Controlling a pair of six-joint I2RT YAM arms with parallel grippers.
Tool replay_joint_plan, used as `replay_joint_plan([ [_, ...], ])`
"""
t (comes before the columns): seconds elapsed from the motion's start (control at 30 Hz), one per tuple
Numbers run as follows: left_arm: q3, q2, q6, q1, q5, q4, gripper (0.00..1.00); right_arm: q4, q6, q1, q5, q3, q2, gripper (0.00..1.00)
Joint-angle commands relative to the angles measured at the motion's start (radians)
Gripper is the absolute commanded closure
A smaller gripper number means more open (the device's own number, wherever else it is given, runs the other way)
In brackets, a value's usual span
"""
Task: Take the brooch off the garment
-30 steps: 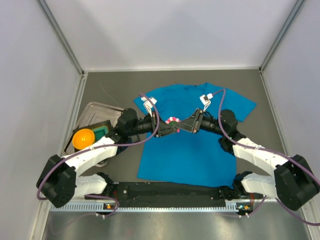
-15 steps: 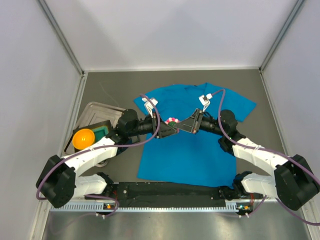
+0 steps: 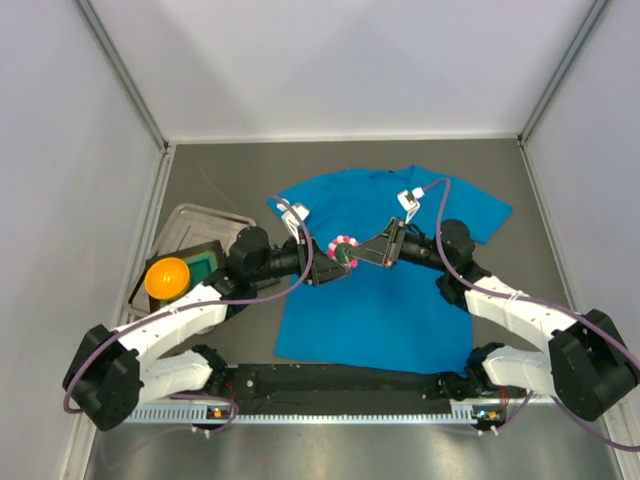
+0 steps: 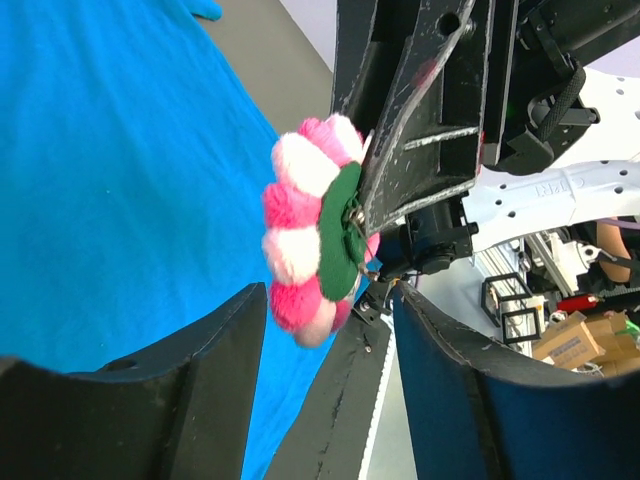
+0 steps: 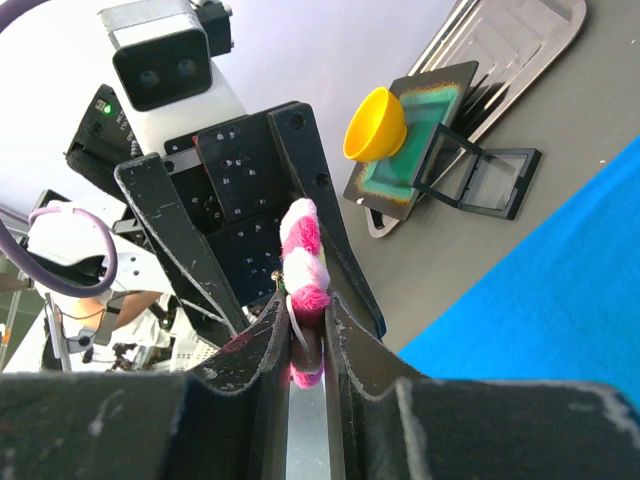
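Pink and white brooch (image 3: pixel 343 246) is pinched in the right gripper (image 3: pixel 353 252), over the chest of the blue shirt (image 3: pixel 390 305).
In the right wrist view the two fingers (image 5: pixel 268 345) are closed tight on the lower edge of the brooch (image 5: pixel 303 268), which stands upright between them, clear of the cloth. In the left wrist view its green back (image 4: pixel 340 232) is turned to the left gripper. The left gripper (image 4: pixel 328 300) faces it from just beside, with its fingers part open and holding nothing; the brooch sits just beyond their tips. The shirt lies flat on the grey tabletop (image 3: pixel 230 170). At the left, well apart, is a metal tray (image 3: pixel 190 220) with an orange round thing (image 3: pixel 167 277) at its near edge.
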Motion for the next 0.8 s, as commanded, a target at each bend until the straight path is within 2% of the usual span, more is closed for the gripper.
replay_joint_plan([
  [0.0, -0.028, -0.052, 0.004, 0.0, -0.031, 0.014, 0.41, 0.04, 0.0, 0.0, -0.006, 0.04, -0.033, 1.0],
  [0.17, -0.034, -0.067, -0.012, 0.008, -0.048, 0.013, 0.43, 0.043, 0.001, 0.0, -0.011, 0.037, -0.034, 1.0],
  [0.33, -0.052, -0.058, -0.078, 0.026, -0.025, 0.109, 0.43, 0.045, 0.0, 0.001, -0.021, 0.037, -0.027, 1.0],
  [0.53, -0.057, -0.04, -0.124, 0.061, -0.013, 0.152, 0.44, 0.057, 0.0, 0.0, -0.038, 0.039, -0.025, 1.0],
  [0.77, -0.061, 0.013, -0.194, 0.078, 0.041, 0.261, 0.41, 0.051, -0.006, 0.001, -0.041, 0.042, -0.024, 1.0],
])
